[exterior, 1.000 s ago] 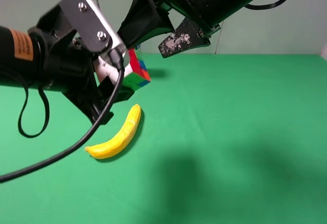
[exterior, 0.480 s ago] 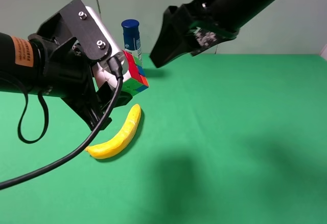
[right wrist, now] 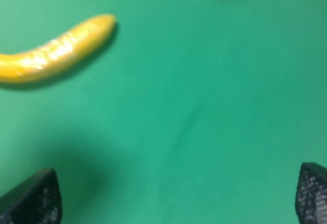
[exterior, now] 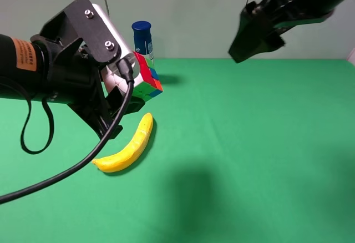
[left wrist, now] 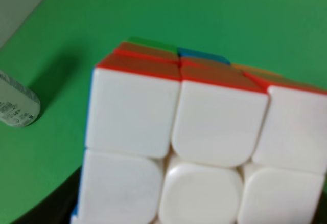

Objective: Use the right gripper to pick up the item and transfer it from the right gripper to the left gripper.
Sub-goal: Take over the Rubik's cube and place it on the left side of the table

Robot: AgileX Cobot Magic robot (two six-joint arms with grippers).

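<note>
The puzzle cube is held in the air at the left, clamped in my left gripper, the black plated one with screws, a loose cable and an orange label. In the left wrist view the cube's white face fills the frame, with red and orange squares along its far edge. My right gripper is all black, high at the upper right, well away from the cube. In the right wrist view its two fingertips stand far apart with only green table between them; it is open and empty.
A yellow banana lies on the green table below the left gripper; it also shows in the right wrist view. A blue-capped bottle stands at the back, behind the cube. A pale wall bounds the table's far edge.
My right gripper has let go of the cube and pulled away up and to the right. The cube stays in the left gripper, which has barely moved. The bottle is now uncovered.
</note>
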